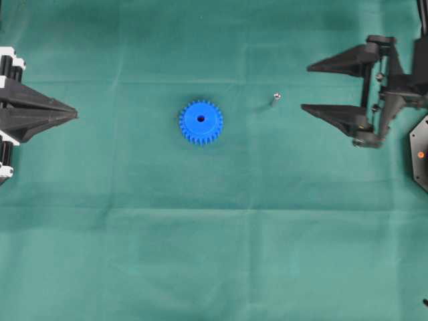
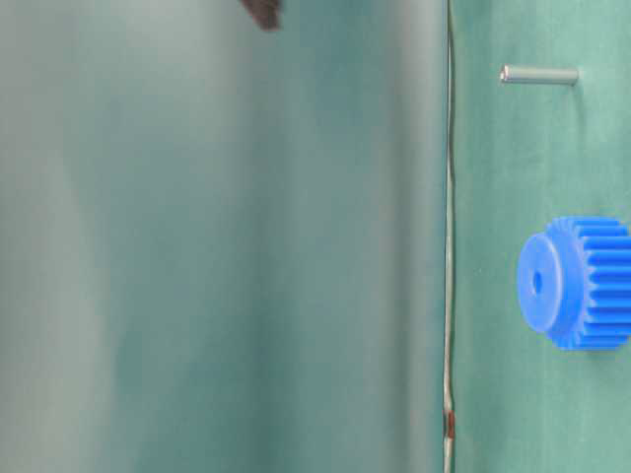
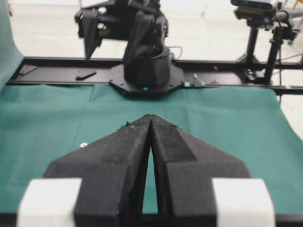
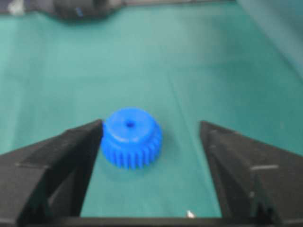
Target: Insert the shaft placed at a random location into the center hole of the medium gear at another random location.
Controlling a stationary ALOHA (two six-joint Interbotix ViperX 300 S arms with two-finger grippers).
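The shaft [image 1: 275,98] was found uninserted at the medium gear's [image 1: 200,122] 2 o'clock, unheld by the spread right claw [image 1: 304,87].

Even, soft light falls from above across the green cloth-covered table [image 1: 214,267], leaving only faint shadows beside the bright blue plastic toothed gear [image 1: 200,122]. The overhead view is sharp. The right wrist view is blurred throughout. In the table-level view, the near cloth is out of focus. Pale background beyond the table's far edge glares in the left wrist view.

Matt blue plastic gear [image 1: 200,122], shiny metal shaft [image 1: 274,99], green cloth [image 1: 214,254].
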